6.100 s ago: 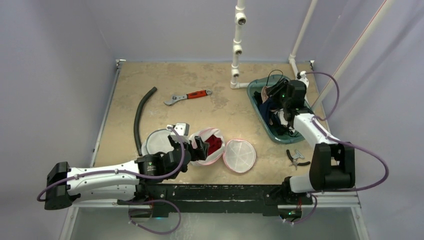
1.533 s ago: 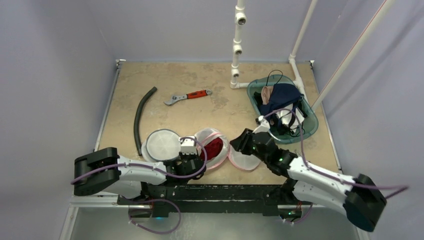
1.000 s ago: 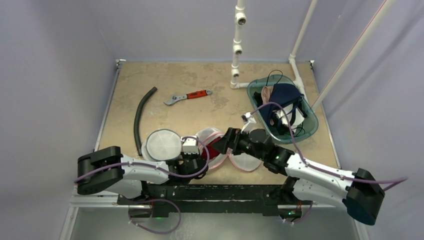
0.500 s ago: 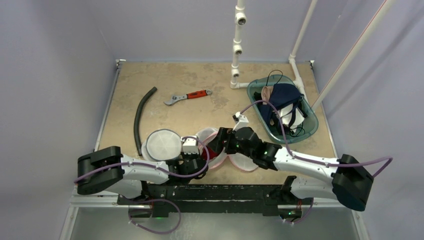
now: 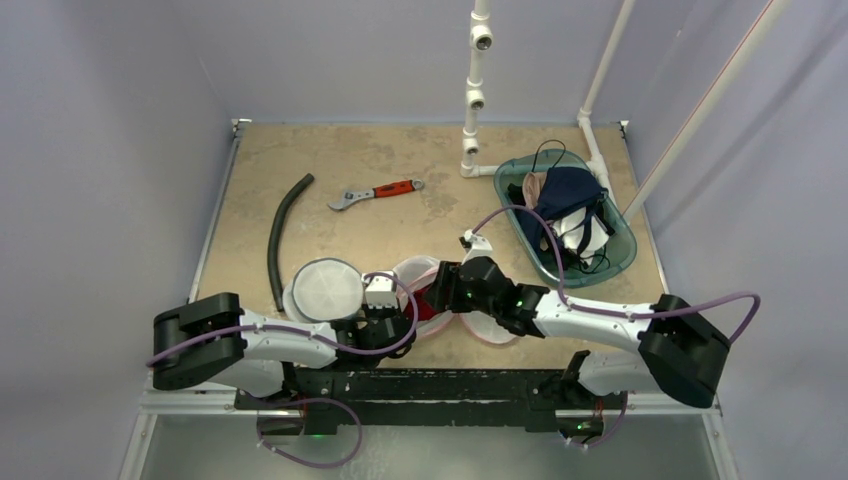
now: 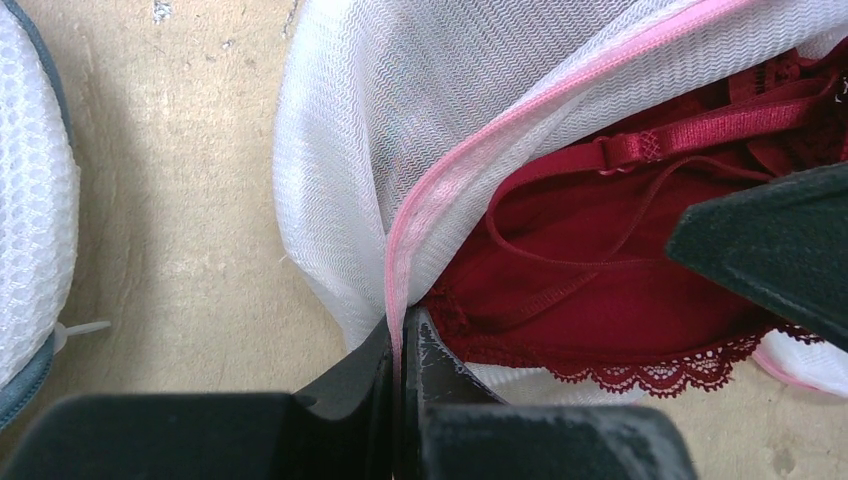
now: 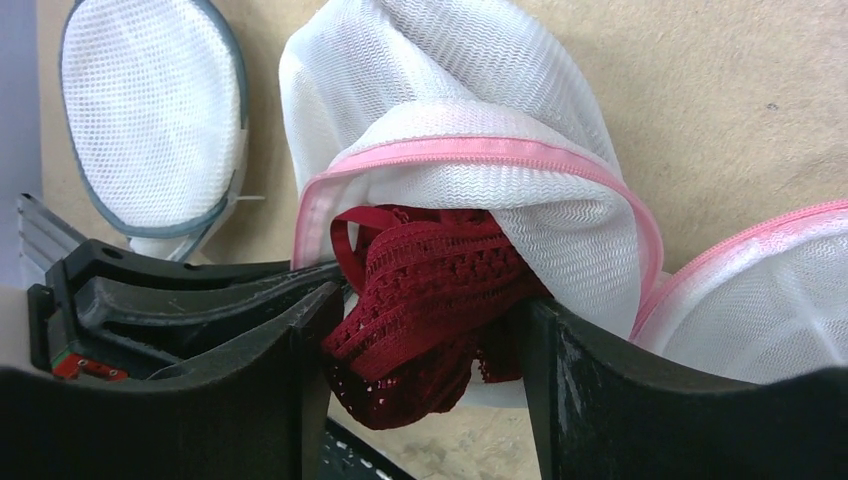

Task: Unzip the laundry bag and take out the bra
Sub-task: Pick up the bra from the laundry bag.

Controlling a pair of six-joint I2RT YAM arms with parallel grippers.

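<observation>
your left arm [image 5: 270, 342] lies low along the near edge, folded at the elbow and reaching right. your left gripper [image 6: 400, 345] is clamped tight, fingertips pressed together on the pink hem of the laundry bag [image 6: 340, 150]. your right arm [image 5: 590, 318] stretches low to the left, forearm nearly flat. your right gripper [image 7: 420, 340] has its jaws apart, one finger either side of the bra [image 7: 430, 280], close beside your left gripper.

No text, label, brand, number or sign could be read in any view, neither on the laundry bag [image 7: 480, 90], nor on the bra [image 7: 430, 290], nor on anything else lying on the counter [image 5: 400, 150].
</observation>
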